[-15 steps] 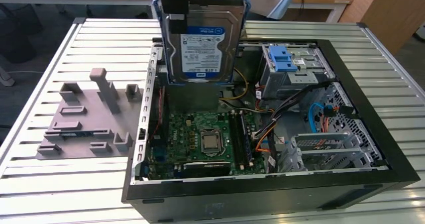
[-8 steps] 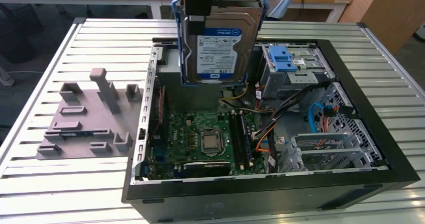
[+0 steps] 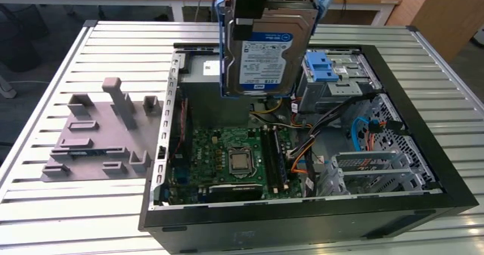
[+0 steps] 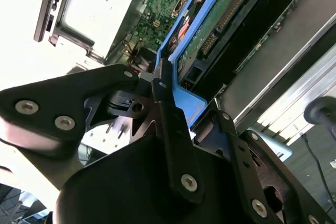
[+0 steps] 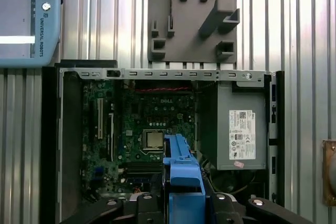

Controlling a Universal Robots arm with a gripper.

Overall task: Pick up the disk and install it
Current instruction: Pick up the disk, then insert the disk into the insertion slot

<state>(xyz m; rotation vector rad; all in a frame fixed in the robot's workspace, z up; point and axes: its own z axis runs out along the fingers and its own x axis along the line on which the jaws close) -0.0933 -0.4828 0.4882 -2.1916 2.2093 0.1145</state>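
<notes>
We see the gripper (image 4: 184, 100) pinching the disk (image 3: 266, 59) by its blue edge — under it the open case (image 3: 302, 224), disk above its walls.

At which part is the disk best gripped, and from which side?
At its upper end, across the flat faces, coming from above. The disk hangs upright over the open case, thin and flat, and the gripper is shut on it so.

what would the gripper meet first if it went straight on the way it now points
The gripper points down into the case with the disk ahead of it, so the disk's lower edge probably meets the motherboard beside the power supply first; depth is unclear.
</notes>
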